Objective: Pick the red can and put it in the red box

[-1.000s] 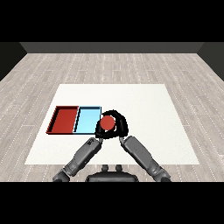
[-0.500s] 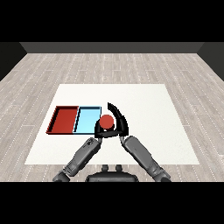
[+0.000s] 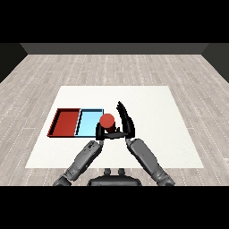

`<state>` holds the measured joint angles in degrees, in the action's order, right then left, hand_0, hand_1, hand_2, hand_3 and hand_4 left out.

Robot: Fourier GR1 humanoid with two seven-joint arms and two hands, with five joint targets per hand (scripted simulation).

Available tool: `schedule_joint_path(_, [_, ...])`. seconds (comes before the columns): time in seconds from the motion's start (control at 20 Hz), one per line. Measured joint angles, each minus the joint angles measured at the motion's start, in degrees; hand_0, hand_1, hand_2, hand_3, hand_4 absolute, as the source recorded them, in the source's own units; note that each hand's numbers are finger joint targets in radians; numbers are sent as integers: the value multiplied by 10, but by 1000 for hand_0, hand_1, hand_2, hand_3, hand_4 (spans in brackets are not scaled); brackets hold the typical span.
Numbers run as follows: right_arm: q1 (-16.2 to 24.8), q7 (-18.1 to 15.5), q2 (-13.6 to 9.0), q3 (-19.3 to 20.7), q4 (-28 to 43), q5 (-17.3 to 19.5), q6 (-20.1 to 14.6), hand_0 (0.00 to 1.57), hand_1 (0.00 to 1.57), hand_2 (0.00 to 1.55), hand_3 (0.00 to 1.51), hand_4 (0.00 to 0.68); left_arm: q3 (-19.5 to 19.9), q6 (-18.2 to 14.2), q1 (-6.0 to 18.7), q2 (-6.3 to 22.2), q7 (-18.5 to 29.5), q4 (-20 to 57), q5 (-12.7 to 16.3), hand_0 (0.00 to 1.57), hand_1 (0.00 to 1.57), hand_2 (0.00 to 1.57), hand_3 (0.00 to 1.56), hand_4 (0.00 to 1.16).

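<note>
Right hand [image 3: 125,121] spread beside red can [image 3: 107,120]; left hand [image 3: 101,133] curled round it. Carry phase; next, leftward to red tray [image 3: 57,125].

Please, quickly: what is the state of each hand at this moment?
Left hand: curled round the underside of the red can.
Right hand: open, fingers straight beside the can.

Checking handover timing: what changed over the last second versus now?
The right robot hand has opened: it curled round the red can a second ago, and its fingers now stand straight beside it. The can shifted slightly left, toward the light blue tray, with the left robot hand under it. The red tray and blue tray stayed put.
</note>
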<state>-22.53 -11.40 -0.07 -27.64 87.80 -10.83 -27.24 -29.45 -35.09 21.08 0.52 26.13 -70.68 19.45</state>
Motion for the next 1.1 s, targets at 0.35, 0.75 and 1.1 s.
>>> schedule_joint_path(0.35, [63,17,-27,32,93,0,40,0,0,0,0,0,42,18,3,6,-20,-11,-23,1571,1571,1562,1468,1128])
schedule_joint_path(0.75, [151,6,-72,95,179,-41,96,0,0,0,0,0,108,38,11,44,-37,-18,-37,1571,1571,1571,1487,1125])
schedule_joint_path(1.1, [238,3,-115,149,224,-72,130,0,0,0,0,0,163,36,11,131,-98,-44,-57,1571,1571,1571,1486,1109])
